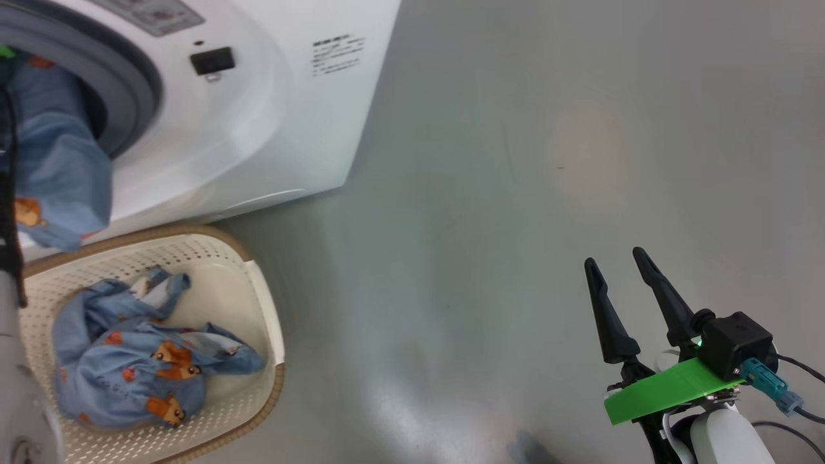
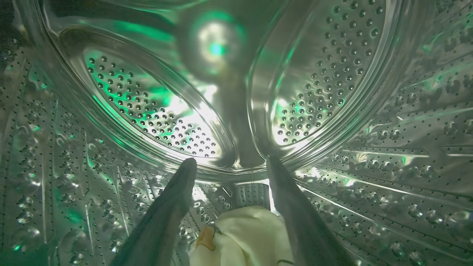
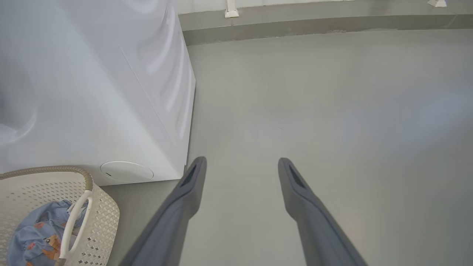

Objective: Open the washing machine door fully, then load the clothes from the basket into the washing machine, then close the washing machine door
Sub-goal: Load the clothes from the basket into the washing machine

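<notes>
Left pincer (image 2: 231,161) stands spread wide, released, inside the drum (image 2: 332,74) above the cream cloth (image 2: 251,232); right pincer (image 3: 242,159) spread, empty.

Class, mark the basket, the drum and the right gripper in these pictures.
basket (image 1: 271,322): head view, cream side rim.
drum (image 2: 332,74): left wrist view, perforated back panel.
right gripper (image 1: 613,256): head view, midway between its fingertips.

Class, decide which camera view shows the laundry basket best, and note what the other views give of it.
The head view: most of the basket shows, rim and inside visible, bear-print clothes in it. The right wrist view catches one corner with a handle. The left wrist view looks into the drum.
</notes>
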Motion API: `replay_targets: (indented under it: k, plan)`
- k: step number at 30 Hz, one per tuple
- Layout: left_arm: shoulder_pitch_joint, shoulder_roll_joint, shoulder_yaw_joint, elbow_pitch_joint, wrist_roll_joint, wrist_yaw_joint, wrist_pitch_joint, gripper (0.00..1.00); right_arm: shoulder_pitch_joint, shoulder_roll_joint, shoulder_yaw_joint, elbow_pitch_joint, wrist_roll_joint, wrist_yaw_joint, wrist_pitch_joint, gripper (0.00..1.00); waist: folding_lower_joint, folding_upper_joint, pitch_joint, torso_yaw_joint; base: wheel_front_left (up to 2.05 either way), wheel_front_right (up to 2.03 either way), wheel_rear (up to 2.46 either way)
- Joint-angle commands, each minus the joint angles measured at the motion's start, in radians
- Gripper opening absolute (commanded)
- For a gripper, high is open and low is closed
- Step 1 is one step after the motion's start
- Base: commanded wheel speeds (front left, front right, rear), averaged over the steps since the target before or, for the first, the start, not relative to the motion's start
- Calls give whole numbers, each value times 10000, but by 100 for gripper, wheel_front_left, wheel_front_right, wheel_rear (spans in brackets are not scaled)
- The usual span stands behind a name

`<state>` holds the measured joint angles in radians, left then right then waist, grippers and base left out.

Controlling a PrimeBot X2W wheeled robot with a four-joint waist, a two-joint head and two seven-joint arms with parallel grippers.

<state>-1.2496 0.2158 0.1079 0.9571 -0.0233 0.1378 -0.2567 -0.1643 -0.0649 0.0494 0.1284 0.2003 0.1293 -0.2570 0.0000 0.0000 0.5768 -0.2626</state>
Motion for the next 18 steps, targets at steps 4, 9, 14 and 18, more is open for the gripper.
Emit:
replay_targets:
  k: [4, 9, 14, 18]
  plan:
    - [226, 148, 33, -191, -185, -2, -51, 100, 245, -178, 136, -170, -78, 14, -48, 100, 0, 0, -185, 301, 0, 0, 0]
    - [509, -47, 86, -359, -374, -50, -51, 100, 176, -189, 115, -166, -85, 14, -48, 100, 0, 0, -348, 504, 0, 0, 0]
    - [1064, -347, 32, -711, -486, -133, -51, 100, 143, -193, 48, -195, -113, 14, -48, 100, 0, 0, -519, 809, 0, 0, 0]
    - [1532, -564, -87, -998, -511, -243, -51, 100, 109, -220, -28, -200, -130, 14, -48, 100, 0, 0, -645, 1054, 0, 0, 0]
